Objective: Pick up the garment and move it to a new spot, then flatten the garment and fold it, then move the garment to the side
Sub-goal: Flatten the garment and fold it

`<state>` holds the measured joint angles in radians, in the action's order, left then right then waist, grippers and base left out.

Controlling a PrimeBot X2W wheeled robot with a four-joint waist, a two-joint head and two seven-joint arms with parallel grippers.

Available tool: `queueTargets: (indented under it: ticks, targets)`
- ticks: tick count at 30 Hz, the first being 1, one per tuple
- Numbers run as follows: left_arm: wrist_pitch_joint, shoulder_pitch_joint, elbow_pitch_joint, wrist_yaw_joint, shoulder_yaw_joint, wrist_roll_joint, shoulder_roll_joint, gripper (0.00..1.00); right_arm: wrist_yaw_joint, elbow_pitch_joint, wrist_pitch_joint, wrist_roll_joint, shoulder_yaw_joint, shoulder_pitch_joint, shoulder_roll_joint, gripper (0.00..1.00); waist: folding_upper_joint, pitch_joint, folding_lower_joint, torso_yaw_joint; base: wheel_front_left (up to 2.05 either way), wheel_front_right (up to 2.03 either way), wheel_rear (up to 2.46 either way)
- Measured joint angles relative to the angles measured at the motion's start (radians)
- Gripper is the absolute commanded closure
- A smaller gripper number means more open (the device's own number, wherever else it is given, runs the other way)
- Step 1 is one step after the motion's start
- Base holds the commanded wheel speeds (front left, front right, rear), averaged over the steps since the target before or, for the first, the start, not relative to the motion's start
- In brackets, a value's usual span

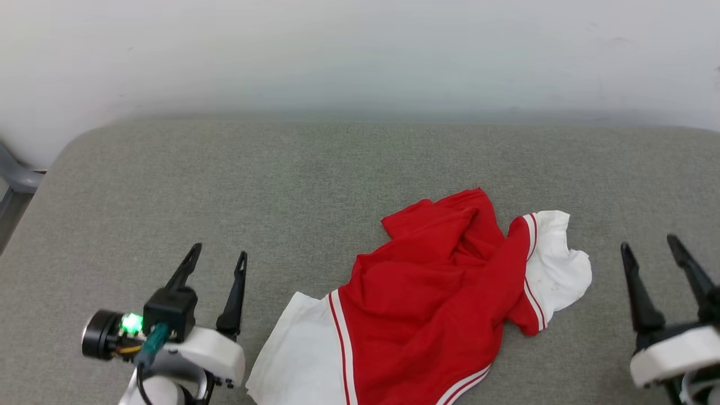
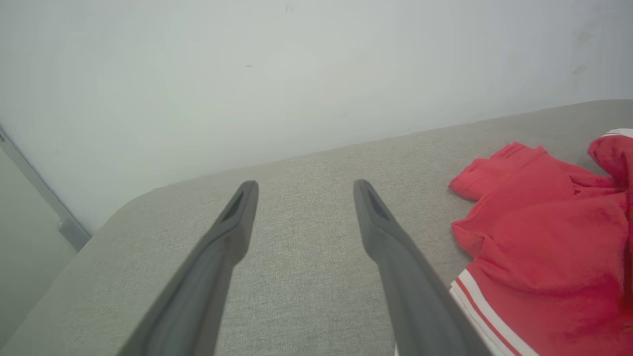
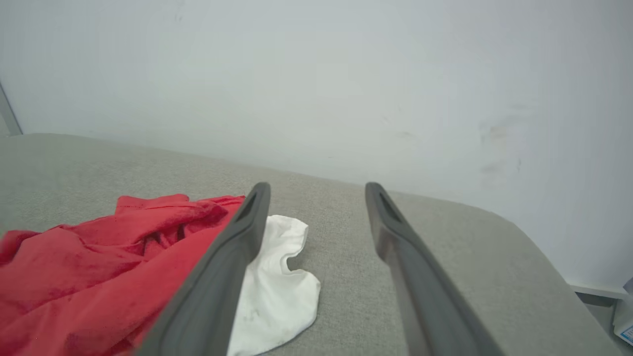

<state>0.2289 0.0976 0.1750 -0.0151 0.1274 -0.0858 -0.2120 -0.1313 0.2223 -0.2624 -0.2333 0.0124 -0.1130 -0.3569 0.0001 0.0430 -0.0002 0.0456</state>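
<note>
crumpled garment [image 1: 439, 298], seemingly untouched, between left gripper [image 1: 219, 250] and right gripper [image 1: 647, 242]

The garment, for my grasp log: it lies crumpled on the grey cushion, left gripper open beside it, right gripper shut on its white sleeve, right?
No: the right wrist view shows the right gripper open and empty, the white sleeve lying beside it. The garment, cushion and left gripper are as stated.

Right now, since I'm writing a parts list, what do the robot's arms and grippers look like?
The left gripper has two long, tapering dark fingers on a black block, backed by a rounded white wrist shell. Beside it sits a black cylinder with a green light, a teal cable and thin yellow wires. The right gripper has the same dark fingers and a white shell.
</note>
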Motion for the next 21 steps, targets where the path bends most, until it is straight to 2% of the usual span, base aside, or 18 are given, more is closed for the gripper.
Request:
queueTargets:
  ticks: [4,7,11,16,21]
  targets:
    - [-0.1,0.059,-0.004,-0.067,0.034,-0.021,-0.044,0.0,0.0,-0.122,0.008,0.064,-0.056,0.115,0.094,0.0,0.0,-0.001,0.0,0.007,0.0,0.0,0.0]
    - [-0.214,0.11,-0.008,-0.099,0.069,-0.057,-0.087,0.0,0.0,-0.187,0.024,0.102,-0.069,0.165,0.136,0.0,0.0,0.001,0.0,0.009,0.0,0.0,0.0]
    - [-0.403,0.166,-0.031,-0.111,0.134,-0.149,-0.148,0.0,0.0,-0.234,0.043,0.123,-0.071,0.197,0.167,0.0,0.0,0.004,0.0,0.005,0.0,0.0,0.0]
    - [-0.671,0.207,-0.08,-0.114,0.272,-0.307,-0.256,0.0,0.0,-0.252,0.053,0.131,-0.069,0.207,0.174,0.0,0.0,0.012,0.0001,-0.003,0.0,0.0,0.0]
    - [-0.854,0.235,-0.137,-0.114,0.379,-0.439,-0.346,0.0,0.0,-0.258,0.053,0.138,-0.069,0.208,0.174,0.0,0.0,0.025,0.0001,-0.008,0.0,0.0,0.0]
